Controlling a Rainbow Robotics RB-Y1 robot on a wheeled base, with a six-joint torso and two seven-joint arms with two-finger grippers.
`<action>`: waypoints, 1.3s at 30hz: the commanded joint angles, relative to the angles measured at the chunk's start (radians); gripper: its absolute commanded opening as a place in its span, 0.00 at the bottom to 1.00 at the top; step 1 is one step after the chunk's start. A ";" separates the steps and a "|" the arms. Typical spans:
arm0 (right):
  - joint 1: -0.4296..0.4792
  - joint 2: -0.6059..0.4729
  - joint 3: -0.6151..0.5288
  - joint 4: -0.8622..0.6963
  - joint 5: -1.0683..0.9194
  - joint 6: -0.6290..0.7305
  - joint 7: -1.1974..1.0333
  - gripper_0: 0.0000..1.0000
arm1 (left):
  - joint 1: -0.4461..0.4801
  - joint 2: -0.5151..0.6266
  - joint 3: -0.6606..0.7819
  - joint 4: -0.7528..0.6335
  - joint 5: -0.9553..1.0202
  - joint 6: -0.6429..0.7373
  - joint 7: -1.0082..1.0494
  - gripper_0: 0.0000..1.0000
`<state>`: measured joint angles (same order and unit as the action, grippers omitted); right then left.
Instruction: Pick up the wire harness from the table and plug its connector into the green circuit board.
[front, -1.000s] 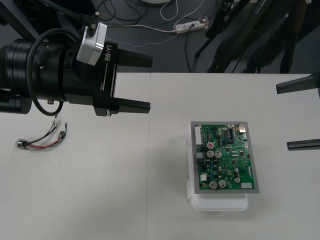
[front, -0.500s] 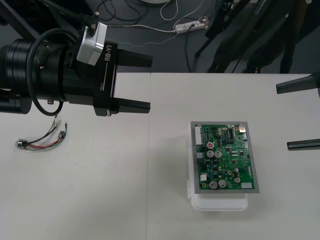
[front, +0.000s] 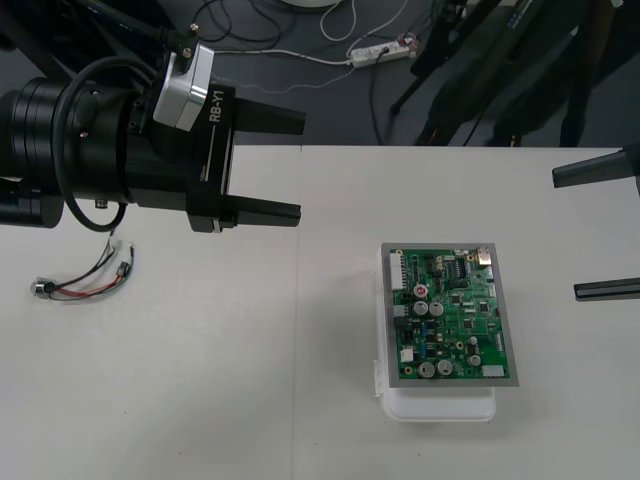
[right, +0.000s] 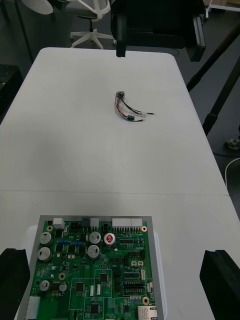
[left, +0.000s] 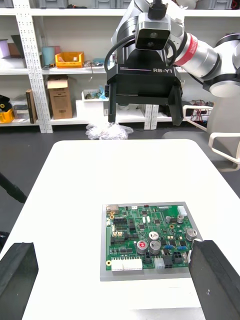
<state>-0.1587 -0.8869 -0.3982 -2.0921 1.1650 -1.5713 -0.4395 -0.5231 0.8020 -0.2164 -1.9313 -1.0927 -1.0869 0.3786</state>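
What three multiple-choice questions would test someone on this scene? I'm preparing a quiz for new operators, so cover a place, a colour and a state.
1. Where does the wire harness lie?
A. On the table, on the robot's left, apart from the circuit board
B. Plugged into the board
C. Hanging off the table's edge

2. What colour is the circuit board?
A. Red
B. Green
C. Blue

3. What is the state of the left tool?
A. Shut on the harness
B. Shut on nothing
C. Open, holding nothing

Answers:
1 A: the wires rest flat on the table, well clear of the board.
2 B: its face is green, set on a white base.
3 C: its two black fingers stand wide apart with nothing between them.
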 joint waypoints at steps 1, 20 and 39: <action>-0.010 0.003 0.010 -0.005 0.004 0.001 -0.002 1.00 | 0.078 -0.024 -0.003 0.005 -0.007 0.005 0.025 0.89; 0.062 0.077 0.045 0.064 -0.059 0.001 0.001 1.00 | 0.087 0.233 0.011 0.028 0.004 -0.050 0.028 0.90; 0.074 0.171 0.001 0.066 -0.285 0.027 -0.001 1.00 | 0.089 0.554 -0.083 0.146 -0.110 -0.050 0.043 0.90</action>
<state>-0.0975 -0.7463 -0.3654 -1.9978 0.9019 -1.5656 -0.4395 -0.4391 1.2713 -0.2715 -1.8001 -1.1639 -1.1072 0.3787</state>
